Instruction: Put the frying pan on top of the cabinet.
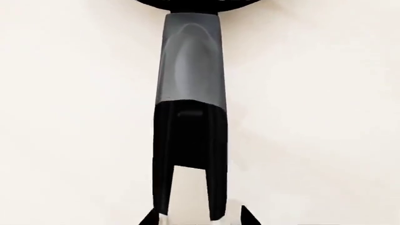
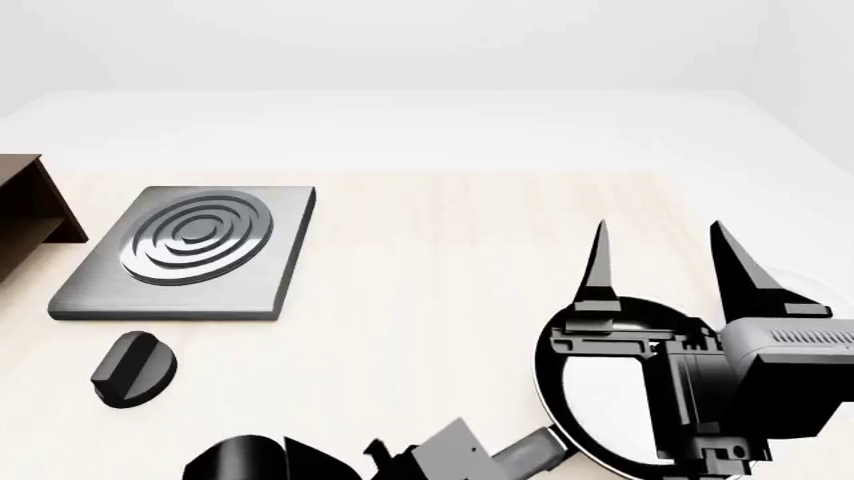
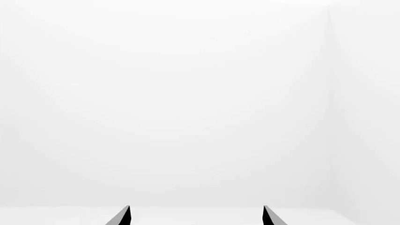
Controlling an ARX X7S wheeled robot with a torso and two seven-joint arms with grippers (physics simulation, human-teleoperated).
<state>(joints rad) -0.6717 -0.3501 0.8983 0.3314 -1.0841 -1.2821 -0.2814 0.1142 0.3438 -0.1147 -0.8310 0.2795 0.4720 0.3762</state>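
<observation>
The pan point(image 2: 601, 400) sits near the table's point(image 2: 454, 260) front right edge, partly hidden under the right gripper point(image 2: 663, 262), which hangs above it with jaws spread wide and empty. Its handle point(image 1: 190, 93) runs lengthwise straight away from the left gripper point(image 1: 198, 218), the nearer claw for a grasp; whether those jaws have closed cannot be told. The cabinet point(image 2: 27, 215) waits far left, beyond the burner plate point(image 2: 194, 250).

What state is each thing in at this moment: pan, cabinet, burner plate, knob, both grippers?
frying pan: flat on the table, not on the cabinet, partly hidden by the right arm
cabinet: far left, top out of view
burner plate: flat, bare
knob: lying loose beside the plate
left gripper: at the pan's handle, grip unclear
right gripper: open, empty
</observation>
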